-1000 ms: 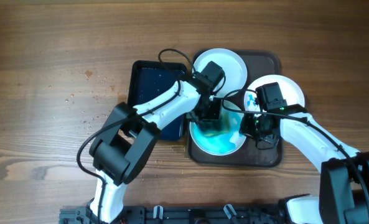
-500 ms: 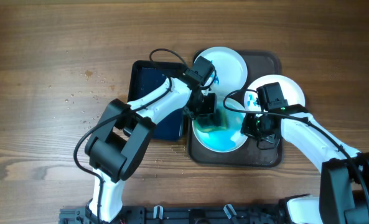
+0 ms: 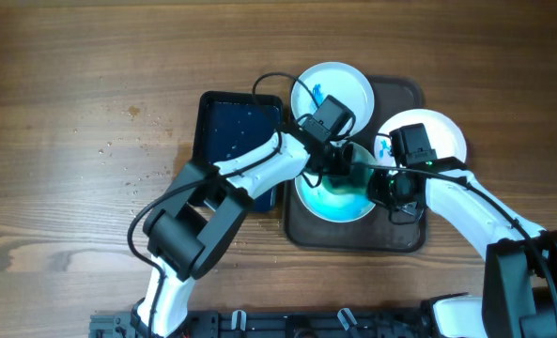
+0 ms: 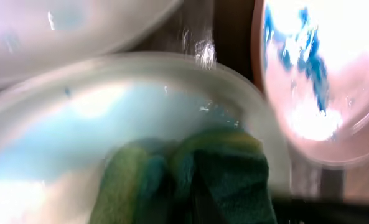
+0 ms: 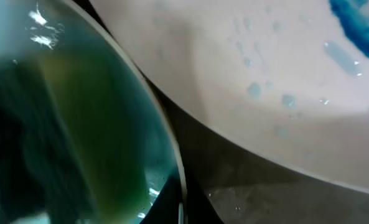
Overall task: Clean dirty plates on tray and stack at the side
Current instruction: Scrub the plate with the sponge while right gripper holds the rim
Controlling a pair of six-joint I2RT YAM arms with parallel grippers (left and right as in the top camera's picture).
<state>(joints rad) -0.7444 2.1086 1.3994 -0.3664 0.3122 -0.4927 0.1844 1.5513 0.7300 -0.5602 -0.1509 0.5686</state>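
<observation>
A brown tray (image 3: 400, 230) holds three plates. The middle plate (image 3: 327, 205) is smeared blue. My left gripper (image 3: 347, 169) is shut on a green sponge (image 3: 353, 175) and presses it onto the right part of this plate. In the left wrist view the sponge (image 4: 196, 180) lies on the blue-smeared plate (image 4: 78, 124). My right gripper (image 3: 387, 188) is shut on this plate's right rim (image 5: 173, 158). A white plate with blue stains (image 3: 428, 131) leans at the tray's right; it also shows in the right wrist view (image 5: 277, 87). A cleaner white plate (image 3: 339, 86) sits at the tray's far edge.
A dark blue rectangular basin (image 3: 229, 141) stands just left of the tray, under my left arm. Water droplets speckle the wooden table (image 3: 71, 113) left of the basin. The tray floor (image 5: 271, 186) is wet.
My left gripper has swept the sponge across the middle plate from its left side to its right side. The right gripper has stayed on the rim.
</observation>
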